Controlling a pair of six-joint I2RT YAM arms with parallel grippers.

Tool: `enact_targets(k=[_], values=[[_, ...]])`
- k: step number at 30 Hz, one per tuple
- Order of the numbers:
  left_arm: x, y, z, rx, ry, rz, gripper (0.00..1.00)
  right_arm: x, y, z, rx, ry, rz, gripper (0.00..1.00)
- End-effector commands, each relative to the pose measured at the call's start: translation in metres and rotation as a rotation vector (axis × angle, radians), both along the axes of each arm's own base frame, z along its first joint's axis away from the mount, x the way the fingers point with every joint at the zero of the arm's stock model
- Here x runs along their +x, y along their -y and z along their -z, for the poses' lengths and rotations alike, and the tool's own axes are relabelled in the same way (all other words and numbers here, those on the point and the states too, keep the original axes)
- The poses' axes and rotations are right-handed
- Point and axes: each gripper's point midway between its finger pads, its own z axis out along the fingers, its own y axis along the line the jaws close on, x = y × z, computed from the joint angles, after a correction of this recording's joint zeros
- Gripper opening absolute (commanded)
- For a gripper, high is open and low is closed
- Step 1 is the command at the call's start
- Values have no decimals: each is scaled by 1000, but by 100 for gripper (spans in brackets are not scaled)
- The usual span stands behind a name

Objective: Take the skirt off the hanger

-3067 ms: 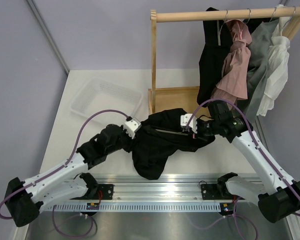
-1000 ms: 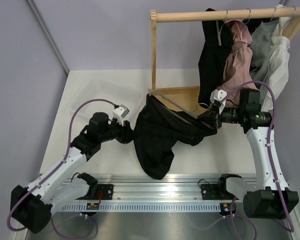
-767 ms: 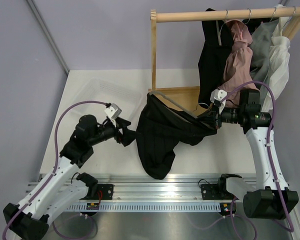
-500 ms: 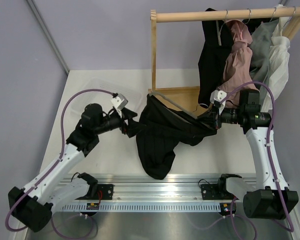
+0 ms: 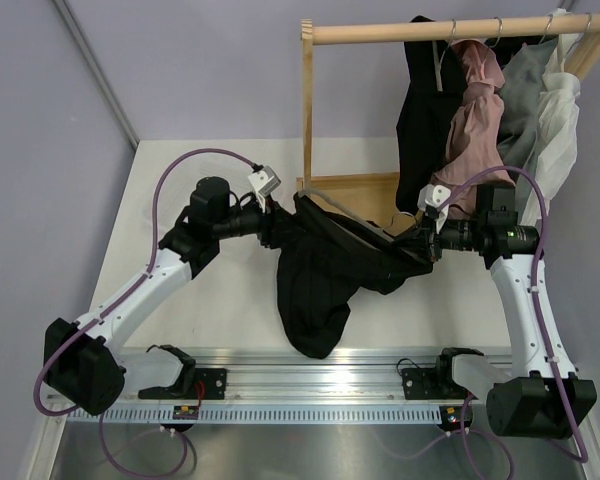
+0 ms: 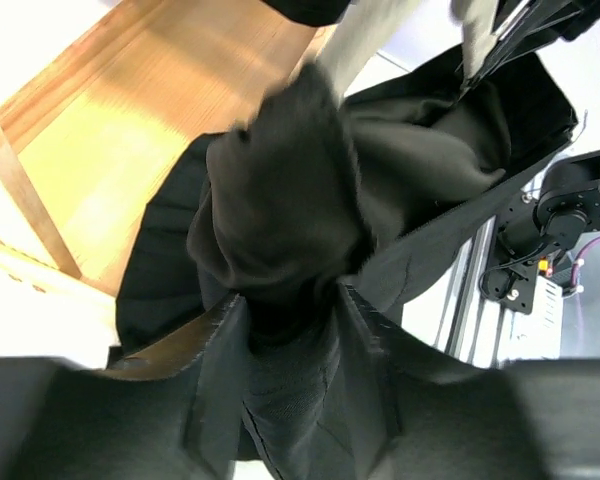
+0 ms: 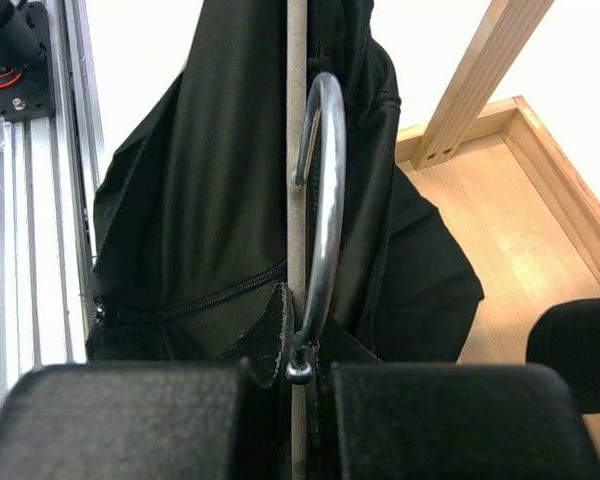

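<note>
**Skirt between both arms, hanger not yet out**

The black skirt (image 5: 315, 290) is held up over the table (image 5: 210, 310), just in front of the wooden rack base (image 5: 352, 188). Its top edge runs from one arm to the other, and its loose folds fall toward the near edge. I judge it is held so that the waist can slide off the hanger (image 7: 296, 120), which sits inside the cloth with only a grey edge and the metal hook (image 7: 327, 180) showing. The left arm reaches forward and right, and the right arm stands tall with the wrist turned inward. The left gripper (image 6: 290, 315) is partly open around a bunch of skirt cloth, and the right gripper (image 5: 423, 246) clamps the hanger just below the hook.
</note>
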Motion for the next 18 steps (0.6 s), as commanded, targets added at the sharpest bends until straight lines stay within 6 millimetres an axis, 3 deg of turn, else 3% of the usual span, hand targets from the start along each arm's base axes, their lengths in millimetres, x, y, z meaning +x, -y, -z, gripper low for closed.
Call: enact_targets(k=[1,6,8,11,13,15,18], values=[[3,7,-38,-76,112,38,53,-3,-5,-2,5,35,-38,0],[-6,7,-43,-98,129,74,62,-2,-5,-4,3,42,-40,0],[-9,9,-41,-99,119,101,51,-2,-5,-3,3,37,-40,0],[-7,9,-34,-78,91,94,21,-1,-5,-3,1,40,-39,0],[-5,8,-31,-70,93,82,17,-1,-5,-2,-2,42,-38,0],[-4,7,-28,-64,94,75,3,-1,-4,-3,-3,48,-37,0],[-7,2,-20,-24,78,65,0,4,-2,-3,-18,46,-9,0]])
